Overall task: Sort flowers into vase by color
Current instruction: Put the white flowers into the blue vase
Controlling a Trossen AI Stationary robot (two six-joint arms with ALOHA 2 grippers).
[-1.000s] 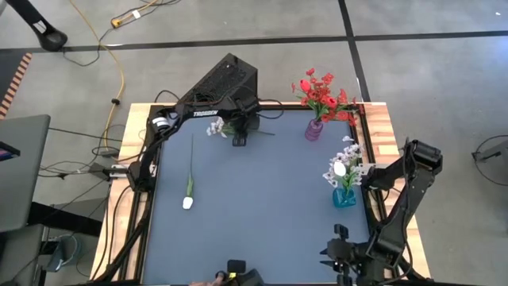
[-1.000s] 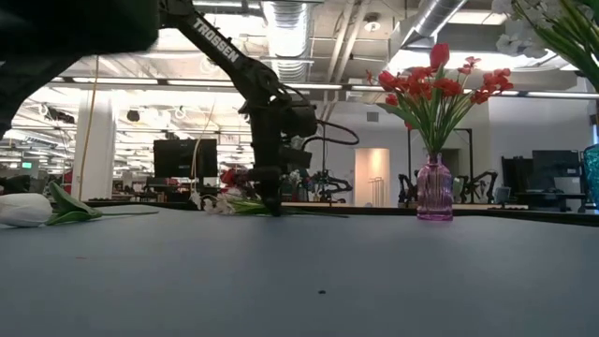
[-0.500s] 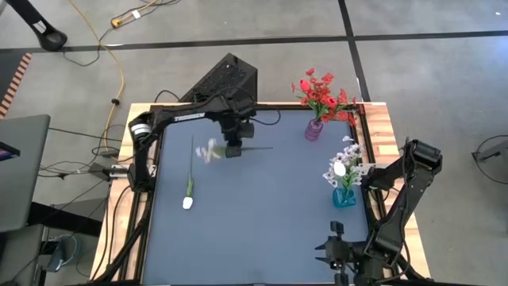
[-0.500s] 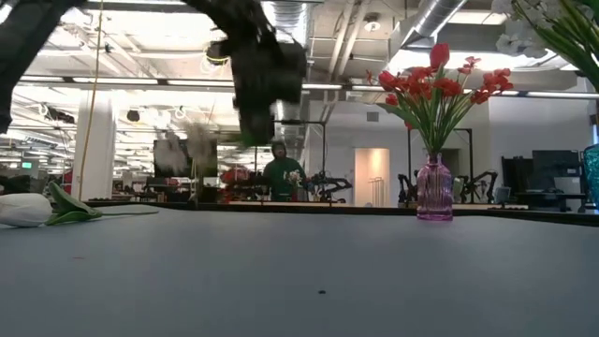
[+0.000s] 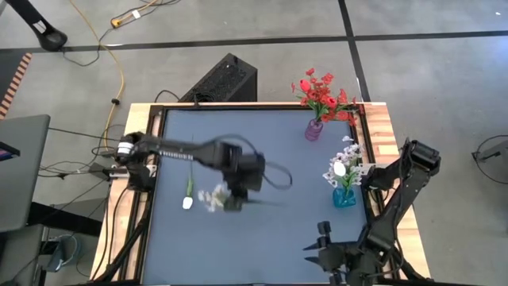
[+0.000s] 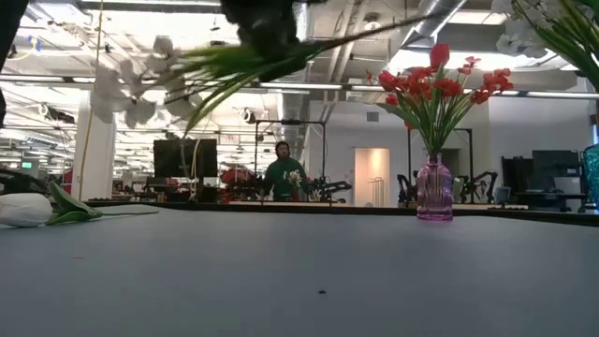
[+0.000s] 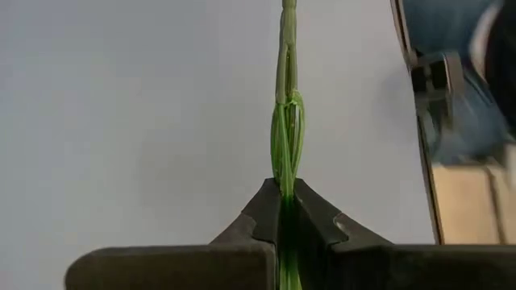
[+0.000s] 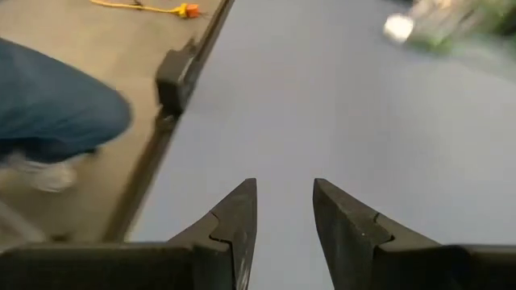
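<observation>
White blossom spray [image 5: 211,197]: artificial, small pale petals on a thin green stem with narrow leaves, carried clear above the bench [image 5: 262,230] near its middle, stem roughly level. Left pincer [image 7: 284,211]: clamped tight on the stem, the two dark fingers meeting around it. To seat it well, I judge the stem end must be tipped downward and lined up over the blue vase [image 5: 344,196], which holds the white flowers, without brushing those blooms. White tulip [image 5: 189,197]: lying flat on the matte grey-blue bench, unsorted. Purple vase [image 5: 314,129]: translucent, bulbous, holding red flowers [image 5: 321,94]. Right pincer [image 8: 284,211]: empty, fingers parted, waiting at the bench's near edge.
</observation>
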